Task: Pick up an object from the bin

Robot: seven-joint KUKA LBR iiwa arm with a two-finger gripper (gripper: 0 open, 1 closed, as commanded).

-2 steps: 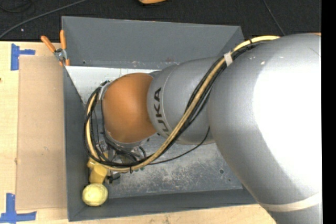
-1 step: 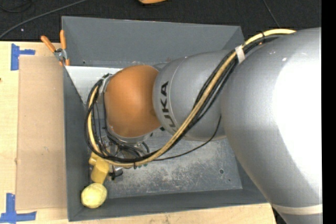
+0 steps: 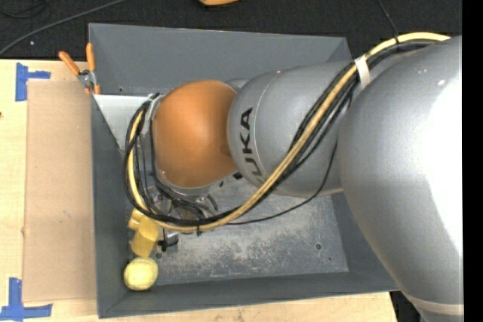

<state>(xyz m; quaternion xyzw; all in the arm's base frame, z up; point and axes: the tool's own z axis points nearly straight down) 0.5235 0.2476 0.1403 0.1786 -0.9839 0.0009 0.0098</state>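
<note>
grey metal bin (image 3: 287, 245), floor scuffed and dusty. at the bin's front-left corner: a round pale-yellow ball (image 3: 140, 274) lying on the floor. just behind it, near the left wall, a yellow blocky piece (image 3: 143, 234). end effector (image 3: 167, 235) is immediately right of that piece, apparently touching it. open or closed: cannot tell, as it is tucked under the orange wrist cover (image 3: 192, 133). silver arm (image 3: 362, 162) crosses the bin's right edge.
</note>
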